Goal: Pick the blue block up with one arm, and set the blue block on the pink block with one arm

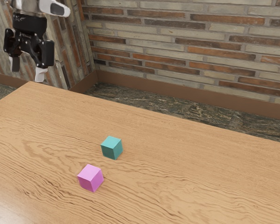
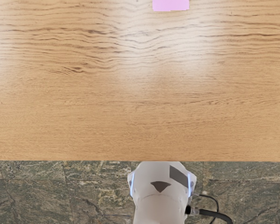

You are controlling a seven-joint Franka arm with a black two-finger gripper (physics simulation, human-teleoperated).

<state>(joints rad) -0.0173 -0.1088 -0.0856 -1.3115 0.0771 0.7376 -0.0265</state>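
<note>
Now, our hand (image 1: 28, 70): it hangs high above the far corner of the counter (image 1: 200, 186) at the exterior view's left, its two fingers spread wide with nothing between them.
Blue block (image 1: 112, 147): it sits flat on the counter near the middle, rendered more teal than blue, untouched and not yet picked up.
Pink block (image 1: 90, 178): it rests just beside the blue block, nearer the camera and a little toward the exterior view's left. A strip of bare wood separates the two.
Way from hand to blue block: down, toward the exterior view's right and toward the near edge. The two are well apart, so we judge that a long diagonal descent comes first.
Long axis: none, since the blue block is a cube. Its side faces run about parallel to the counter's edges, so we expect the wrist needs little or no turn for the fingers to meet two opposite faces squarely.
Wrist view: the counter (image 2: 130, 93) stretches away from our base (image 2: 161, 193), with the pink block (image 2: 171, 4) far out across the wood. Our reach therefore runs outward from the base.
Arm choice: we have only one, so nothing to weigh.
Step in hand: the approach. We judge the task to be at its very start.
Risk: the pink block stands close, and a spread finger coming down into that strip could nudge it.
</note>
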